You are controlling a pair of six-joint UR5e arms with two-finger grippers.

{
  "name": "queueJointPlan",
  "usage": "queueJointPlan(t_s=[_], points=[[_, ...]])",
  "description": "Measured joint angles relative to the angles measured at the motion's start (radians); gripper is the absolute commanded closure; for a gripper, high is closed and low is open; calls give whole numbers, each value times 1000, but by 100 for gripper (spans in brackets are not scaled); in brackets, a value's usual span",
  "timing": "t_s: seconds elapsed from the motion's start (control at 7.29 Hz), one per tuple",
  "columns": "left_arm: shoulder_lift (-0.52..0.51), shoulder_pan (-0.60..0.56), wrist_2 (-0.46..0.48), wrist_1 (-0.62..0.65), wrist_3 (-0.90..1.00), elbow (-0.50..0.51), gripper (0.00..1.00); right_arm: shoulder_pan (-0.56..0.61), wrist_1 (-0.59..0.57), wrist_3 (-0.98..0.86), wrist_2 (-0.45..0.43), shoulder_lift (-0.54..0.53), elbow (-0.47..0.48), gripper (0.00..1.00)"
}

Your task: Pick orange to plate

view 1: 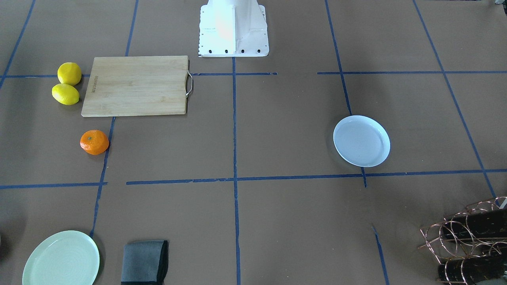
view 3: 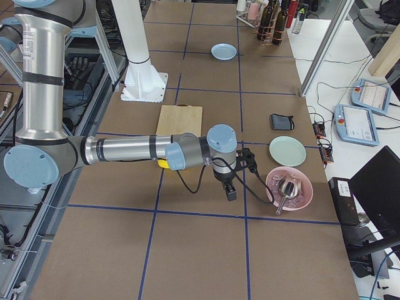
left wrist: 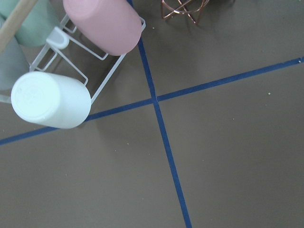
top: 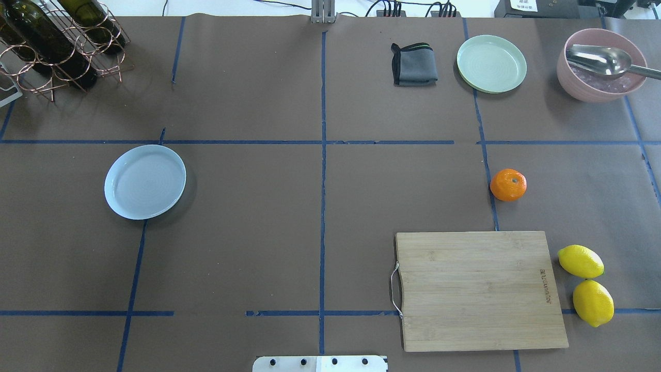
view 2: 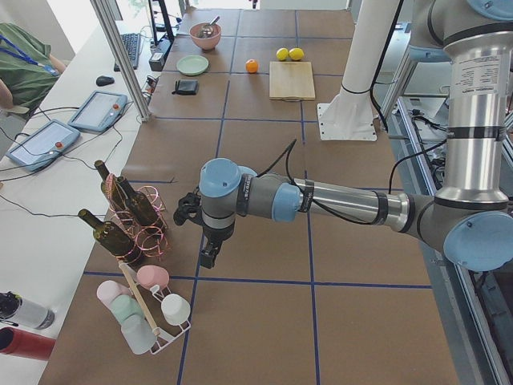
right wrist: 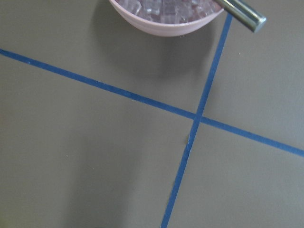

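Observation:
The orange point(top: 508, 185) lies on the brown table just beyond the cutting board's far corner; it also shows as the orange point(view 1: 94, 142) in the front-facing view. The bluish-white plate point(top: 145, 181) sits bare on the opposite half of the table, far from the fruit, and shows as the plate point(view 1: 361, 141) from the front. Neither arm appears in the overhead or front views. My left gripper point(view 2: 208, 255) hangs near the bottle rack, and my right gripper point(view 3: 230, 191) hangs beside the pink bowl. Both are open.
A wooden cutting board point(top: 477, 289) has two lemons point(top: 586, 284) at its side. A pale green plate point(top: 491, 63), a folded grey cloth point(top: 414, 64) and a pink bowl point(top: 601, 64) with a spoon line the far edge. A copper bottle rack point(top: 57, 46) and a cup rack point(left wrist: 71, 61) stand at the left end.

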Motion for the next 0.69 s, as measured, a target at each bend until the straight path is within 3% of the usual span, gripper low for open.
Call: queueJointPlan(t_s=[0.41,0.69], points=[[-19,1,23,-448,-76,35,0,1,2,17,7,28,14,0],[-17,59,25,-632,-352,43,0,1,45,19,8,29,7,0]])
